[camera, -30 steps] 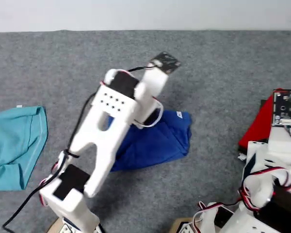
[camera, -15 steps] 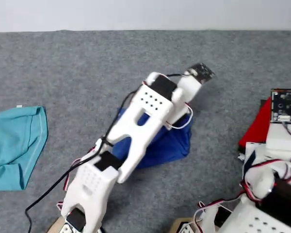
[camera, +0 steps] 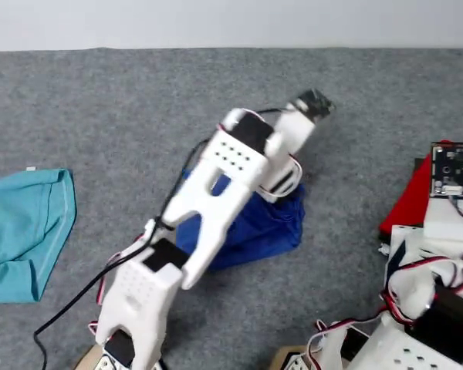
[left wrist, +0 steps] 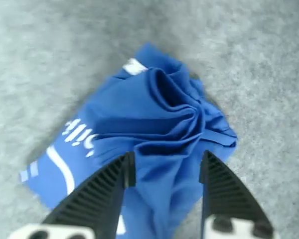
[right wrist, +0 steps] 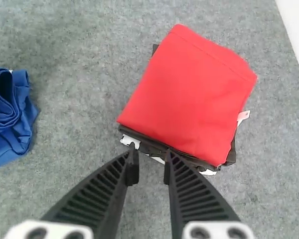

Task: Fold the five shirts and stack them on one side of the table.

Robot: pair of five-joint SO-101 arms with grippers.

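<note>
Your left gripper (left wrist: 167, 162) hangs directly over the blue shirt (left wrist: 154, 119). Its fingers are spread wide with nothing between them, one on either side of the shirt's bunched folds, and you cannot tell whether the tips touch the cloth. The blue shirt lies crumpled rather than folded on the grey surface (camera: 100, 100), about midway between the two arms, with a white tag (left wrist: 134, 65) at its far corner and white print along one side. From the high view your left arm (camera: 216, 193) stretches across the blue shirt and hides much of it. Well apart from the blue shirt, on the right arm's side, the red shirt (right wrist: 189, 109) sits neatly folded on top of a dark folded garment (right wrist: 139, 140). Your right gripper (right wrist: 150, 157) hovers just off that stack's near edge, its fingers a narrow gap apart and holding nothing. On the opposite side of the blue shirt, equally far off, the teal shirt (camera: 23, 231) lies loosely folded at the surface's edge.
</note>
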